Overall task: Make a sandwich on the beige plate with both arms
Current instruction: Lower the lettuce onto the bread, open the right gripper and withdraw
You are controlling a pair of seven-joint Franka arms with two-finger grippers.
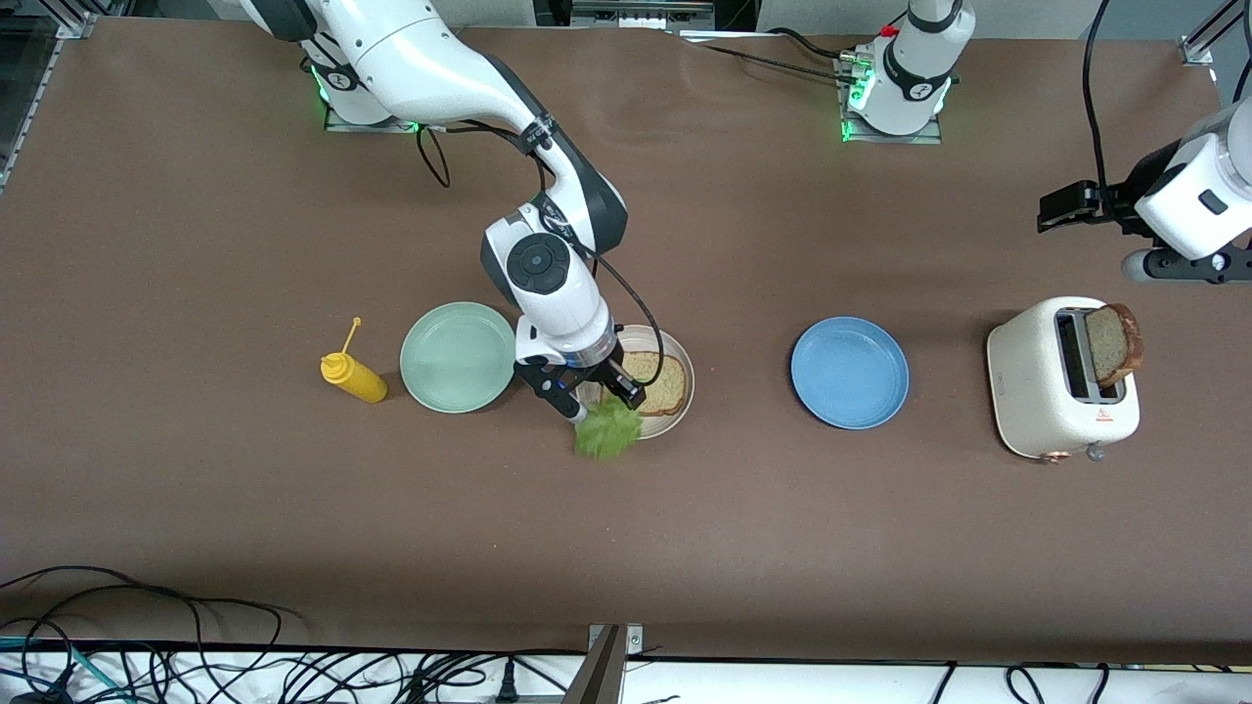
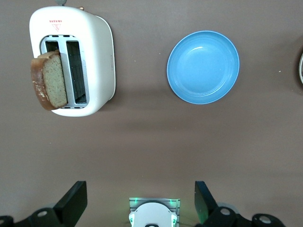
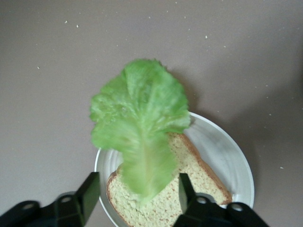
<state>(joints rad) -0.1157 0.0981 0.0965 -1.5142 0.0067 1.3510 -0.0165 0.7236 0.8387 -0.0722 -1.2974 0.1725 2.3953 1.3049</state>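
Observation:
The beige plate [image 1: 685, 370] [image 3: 222, 146] holds one slice of wholemeal bread [image 1: 660, 383] [image 3: 194, 189]. My right gripper [image 1: 599, 394] [image 3: 137, 194] hangs over that plate's edge, open, its fingers wide on either side of a ruffled green lettuce leaf [image 1: 606, 432] [image 3: 139, 127] without touching it. The leaf's stem end is over the bread and its broad end reaches past the rim over the table. A second slice [image 1: 1117, 342] [image 2: 49, 80] sticks out of the white toaster [image 1: 1037, 391] [image 2: 99, 52]. My left gripper [image 1: 1105, 235] [image 2: 141, 203] waits open and empty above the table near the toaster.
A mint-green plate [image 1: 457, 357] sits beside the beige plate toward the right arm's end, with a yellow squeeze bottle [image 1: 354, 376] next to it. A blue plate [image 1: 849, 372] [image 2: 203, 66] lies between the beige plate and the toaster. Cables run along the table's front edge.

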